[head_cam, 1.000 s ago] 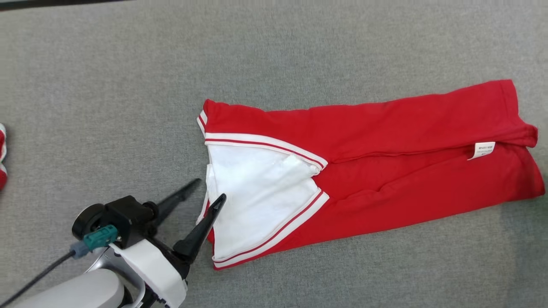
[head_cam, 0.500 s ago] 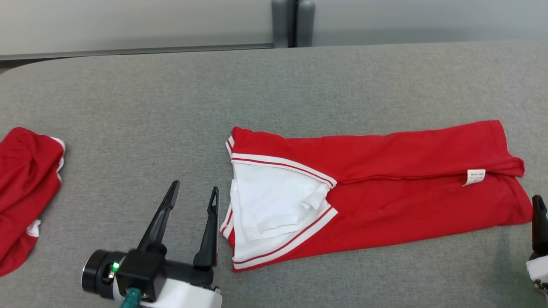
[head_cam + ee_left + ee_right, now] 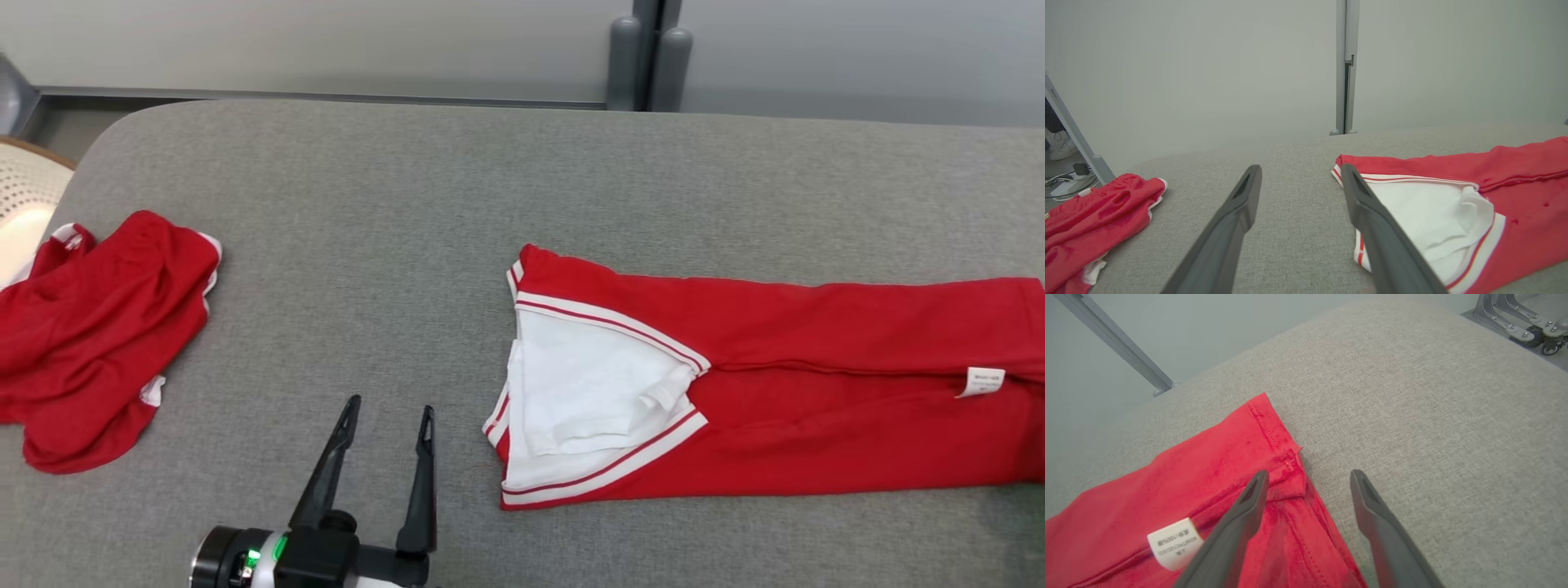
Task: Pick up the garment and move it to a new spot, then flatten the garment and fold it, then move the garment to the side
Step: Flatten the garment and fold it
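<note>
Left hand point(image 3: 389, 405) let go, backed off garment point(image 3: 816, 408) toward 9 o'clock, spread empty | right hand point(image 3: 1309, 473) spread empty | I'd pinch both ends evenly.

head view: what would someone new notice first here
A long red garment, folded lengthwise with white lining and striped trim showing at its left end, lies across the right half of the grey table. A second, crumpled red garment sits at the table's left edge. At bottom left the left gripper is just left of the folded one, fingers spread and empty.
</note>
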Robot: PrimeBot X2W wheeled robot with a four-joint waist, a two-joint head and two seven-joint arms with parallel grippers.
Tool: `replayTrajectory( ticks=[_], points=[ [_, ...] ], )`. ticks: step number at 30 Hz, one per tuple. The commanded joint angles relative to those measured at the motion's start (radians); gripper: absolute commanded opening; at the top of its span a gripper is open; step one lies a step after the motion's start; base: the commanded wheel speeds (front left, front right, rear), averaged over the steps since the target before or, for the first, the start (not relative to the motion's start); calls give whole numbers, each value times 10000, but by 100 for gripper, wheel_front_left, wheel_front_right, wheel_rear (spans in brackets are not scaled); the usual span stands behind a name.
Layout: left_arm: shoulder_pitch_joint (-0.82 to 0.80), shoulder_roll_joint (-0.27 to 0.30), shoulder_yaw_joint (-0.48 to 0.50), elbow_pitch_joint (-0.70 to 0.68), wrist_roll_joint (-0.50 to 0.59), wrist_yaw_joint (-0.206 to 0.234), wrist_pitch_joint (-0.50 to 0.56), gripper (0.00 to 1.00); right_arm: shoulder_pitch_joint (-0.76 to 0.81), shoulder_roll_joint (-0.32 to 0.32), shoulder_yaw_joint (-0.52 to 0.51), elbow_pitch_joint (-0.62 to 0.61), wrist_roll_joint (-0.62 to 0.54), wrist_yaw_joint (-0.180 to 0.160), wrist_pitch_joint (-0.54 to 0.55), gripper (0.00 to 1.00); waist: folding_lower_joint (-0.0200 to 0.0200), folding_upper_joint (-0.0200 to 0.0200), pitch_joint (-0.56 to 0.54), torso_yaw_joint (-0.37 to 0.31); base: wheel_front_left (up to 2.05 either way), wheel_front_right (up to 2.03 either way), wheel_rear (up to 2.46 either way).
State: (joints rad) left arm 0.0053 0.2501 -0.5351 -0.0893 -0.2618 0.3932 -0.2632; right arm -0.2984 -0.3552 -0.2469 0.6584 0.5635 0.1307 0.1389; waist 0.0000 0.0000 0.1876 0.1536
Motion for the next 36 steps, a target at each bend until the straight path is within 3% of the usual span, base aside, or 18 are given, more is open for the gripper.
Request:
replayTrajectory(
  ticks=[1,10,11,12,13,14,15,16,21,28,36],
  points=[
    [106,-103,122,49,155,-172,-16,100,-209,-91,-80,281,-98,-2,162,100,0,0,44,175,0,0,0],
    [277,-612,749,204,770,-968,-18,100,-840,-88,90,1639,-354,-2,511,99,0,0,163,261,0,0,0],
    [291,-628,815,227,820,-1051,-18,100,-877,-38,136,1760,-331,-2,524,90,0,0,172,237,0,0,0],
    [310,-653,877,247,886,-1115,-18,100,-908,9,181,1913,-303,-2,554,64,0,0,177,214,0,0,0],
    [322,-679,934,249,940,-1194,-18,100,-935,46,247,2041,-289,-2,597,44,0,0,184,187,0,0,0],
    [330,-710,991,250,994,-1248,-17,100,-970,73,319,2139,-267,-3,621,31,0,0,197,160,0,0,0],
    [336,-741,1039,262,1044,-1299,-17,100,-1003,97,381,2256,-220,-5,640,10,0,0,206,138,0,0,0],
    [334,-766,1095,261,1090,-1372,-17,100,-1003,136,466,2346,-169,-14,670,0,0,0,206,112,0,0,0],
    [394,-859,1279,267,1278,-1557,-17,100,-1055,130,711,2434,-21,-12,267,0,0,0,180,-8,0,0,0],
    [453,-960,1573,200,1484,-1815,-17,100,-1270,-755,903,2366,-301,-14,-1051,0,0,0,190,-335,0,0,0],
    [441,-1108,1809,252,1660,-2083,-17,100,-1563,-1519,1577,975,-299,-11,-1891,0,0,0,212,-869,0,0,0]
  ],
)
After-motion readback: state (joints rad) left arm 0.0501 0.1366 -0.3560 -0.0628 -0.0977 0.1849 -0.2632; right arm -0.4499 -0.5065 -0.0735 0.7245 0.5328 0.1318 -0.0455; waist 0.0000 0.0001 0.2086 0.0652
